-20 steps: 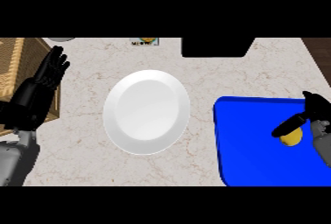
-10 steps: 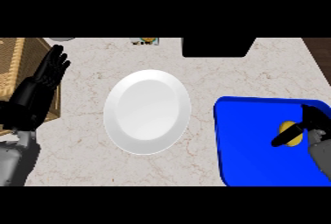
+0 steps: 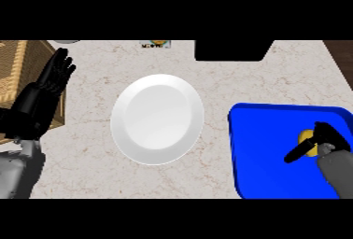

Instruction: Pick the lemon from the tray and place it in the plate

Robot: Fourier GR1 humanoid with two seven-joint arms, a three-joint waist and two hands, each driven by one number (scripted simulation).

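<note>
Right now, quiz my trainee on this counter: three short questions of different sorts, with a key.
1. True or false: the lemon already lies on the white plate.
2. Which robot hand is at the lemon: A) right robot hand B) left robot hand?
3. Fill in: the lemon sits in the blue ____.

Key: 1 false; 2 A; 3 tray.

The table [image 3: 89,182] has a pale, marbled top veined with thin brown lines. At its far edge sits a flat black block [image 3: 231,50], and left of that a small yellow and white object [image 3: 156,44], too small to identify. A woven, tan basket-like thing [image 3: 21,60] shows at the left edge.
</note>
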